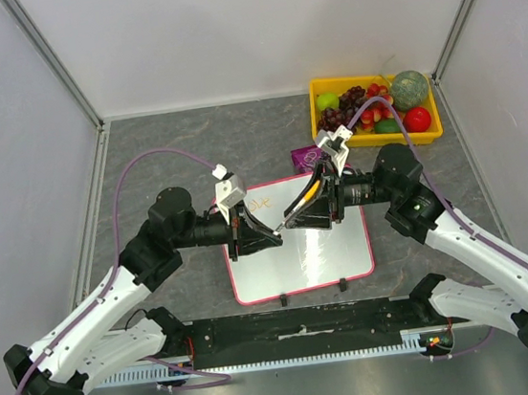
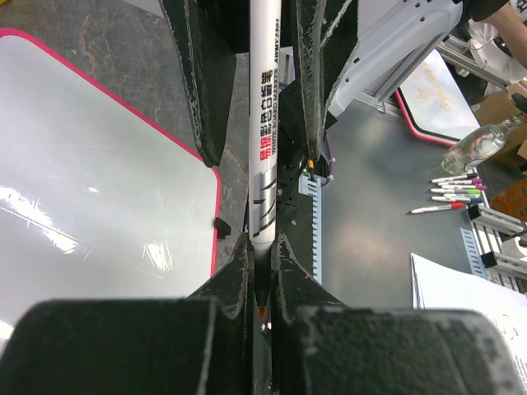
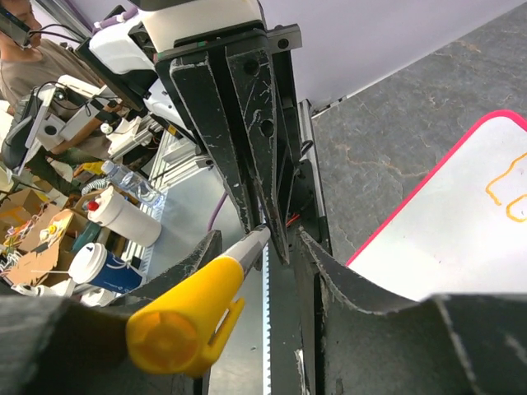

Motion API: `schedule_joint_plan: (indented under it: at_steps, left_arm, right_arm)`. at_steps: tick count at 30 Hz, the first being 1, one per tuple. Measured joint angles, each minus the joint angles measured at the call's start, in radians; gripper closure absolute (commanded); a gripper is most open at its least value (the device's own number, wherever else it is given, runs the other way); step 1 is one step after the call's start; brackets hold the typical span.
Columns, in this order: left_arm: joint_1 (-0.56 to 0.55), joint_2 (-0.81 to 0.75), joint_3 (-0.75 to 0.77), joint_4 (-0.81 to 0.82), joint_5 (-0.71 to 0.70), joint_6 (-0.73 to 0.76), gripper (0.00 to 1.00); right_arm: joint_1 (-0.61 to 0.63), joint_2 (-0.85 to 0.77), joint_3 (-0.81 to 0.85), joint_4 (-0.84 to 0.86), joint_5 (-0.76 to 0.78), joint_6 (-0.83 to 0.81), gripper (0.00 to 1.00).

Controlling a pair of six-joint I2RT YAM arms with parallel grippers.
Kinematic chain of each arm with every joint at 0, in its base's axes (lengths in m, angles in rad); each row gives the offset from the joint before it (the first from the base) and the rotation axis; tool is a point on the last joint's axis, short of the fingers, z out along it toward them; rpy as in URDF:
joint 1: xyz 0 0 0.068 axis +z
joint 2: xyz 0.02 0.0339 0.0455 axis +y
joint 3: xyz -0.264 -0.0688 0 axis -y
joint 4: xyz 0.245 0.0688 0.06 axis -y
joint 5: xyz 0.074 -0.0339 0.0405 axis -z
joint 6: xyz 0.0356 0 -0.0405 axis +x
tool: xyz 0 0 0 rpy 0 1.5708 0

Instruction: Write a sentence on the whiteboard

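Note:
The whiteboard (image 1: 301, 260) with a pink-red frame lies flat in the middle of the table, and shows in the left wrist view (image 2: 82, 189) and the right wrist view (image 3: 461, 239). A few orange strokes of the sentence (image 1: 260, 201) sit at its far left corner (image 3: 504, 188); I cannot read them. A white marker (image 1: 300, 205) with a yellow cap (image 3: 185, 321) on its back end hangs between both grippers above the board. My left gripper (image 1: 271, 235) is shut on the marker (image 2: 265, 123) near its orange nib (image 2: 262, 247). My right gripper (image 1: 297, 215) is open, with its fingers apart on either side of the marker (image 3: 257, 239).
A yellow bin (image 1: 327, 86) of toy fruit stands at the far right. A small purple box (image 1: 303, 157) lies just beyond the board. A black rail (image 1: 299, 323) runs along the near edge between the arm bases. Grey walls enclose the table.

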Motion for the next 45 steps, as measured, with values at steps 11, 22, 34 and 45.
schedule_joint_plan:
  at_steps: [11, 22, 34, 45]
  left_arm:
    - [0.000, 0.018, 0.002, -0.021, 0.001, 0.000, 0.98]
    - [0.000, 0.018, 0.004, -0.044, -0.008, 0.000, 0.42]
    - [0.002, -0.019, -0.022, -0.108, -0.352, -0.067, 0.14]
    - [0.256, -0.159, -0.143, -0.278, -0.757, -0.227, 0.05]
  right_arm:
    - [0.000, 0.009, 0.000, -0.013, -0.002, -0.021, 0.80]
    - [0.000, 0.012, 0.000, -0.053, 0.008, -0.076, 1.00]
    - [0.000, -0.023, 0.003, -0.278, 0.206, -0.200, 1.00]
    - [-0.001, -0.098, 0.005, -0.414, 0.480, -0.278, 1.00]
